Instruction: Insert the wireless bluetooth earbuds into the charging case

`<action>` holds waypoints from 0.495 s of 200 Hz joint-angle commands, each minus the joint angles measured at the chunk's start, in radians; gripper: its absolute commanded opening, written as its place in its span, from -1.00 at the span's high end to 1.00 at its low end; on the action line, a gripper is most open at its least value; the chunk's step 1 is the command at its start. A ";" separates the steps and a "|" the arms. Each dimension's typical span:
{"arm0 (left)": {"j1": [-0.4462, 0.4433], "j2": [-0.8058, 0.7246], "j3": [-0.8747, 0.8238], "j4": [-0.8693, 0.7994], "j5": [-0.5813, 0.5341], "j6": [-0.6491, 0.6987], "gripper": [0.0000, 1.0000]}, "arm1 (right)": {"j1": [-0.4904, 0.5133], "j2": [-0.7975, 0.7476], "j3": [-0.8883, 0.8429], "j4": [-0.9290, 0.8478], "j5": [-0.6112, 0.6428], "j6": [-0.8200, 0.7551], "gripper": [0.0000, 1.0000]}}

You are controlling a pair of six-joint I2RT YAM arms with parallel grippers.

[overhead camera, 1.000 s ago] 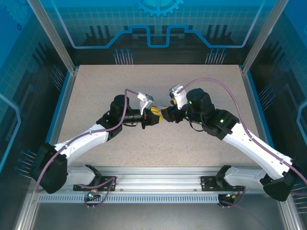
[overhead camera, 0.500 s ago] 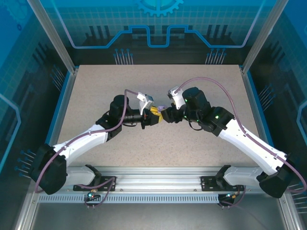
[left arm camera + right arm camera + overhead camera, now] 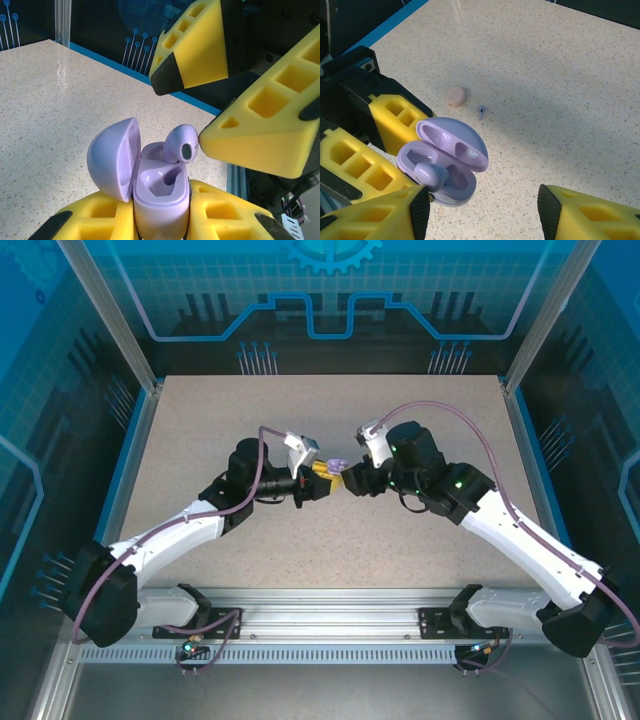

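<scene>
My left gripper (image 3: 160,220) is shut on a lilac charging case (image 3: 161,197), holding it upright above the table with its lid (image 3: 112,160) swung open. One lilac earbud (image 3: 180,142) stands in the case's far slot, its head sticking up above the rim; the near slot is empty. My right gripper (image 3: 482,207) is open, and one of its yellow fingers (image 3: 250,135) is right against that earbud's head. A second lilac earbud (image 3: 481,111) lies loose on the table beyond the case (image 3: 450,165). In the top view both grippers meet at the case (image 3: 337,464) in mid-table.
A small round pale pink case (image 3: 455,95) lies shut on the table next to the loose earbud. The speckled tabletop (image 3: 400,540) is ringed by a blue rim and frame posts, with open room on all sides of the arms.
My right gripper has drawn back slightly to the right, staying open; the lilac case between the two grippers now shows from above. The left arm has held still.
</scene>
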 commanded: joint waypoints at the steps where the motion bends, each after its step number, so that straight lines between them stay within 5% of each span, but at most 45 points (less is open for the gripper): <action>1: -0.005 -0.033 0.038 0.006 0.004 0.023 0.70 | -0.019 -0.019 -0.005 -0.025 0.016 0.009 -0.24; 99: -0.005 -0.049 0.029 0.010 0.022 0.030 0.70 | -0.034 -0.016 -0.018 -0.050 0.066 0.007 -0.25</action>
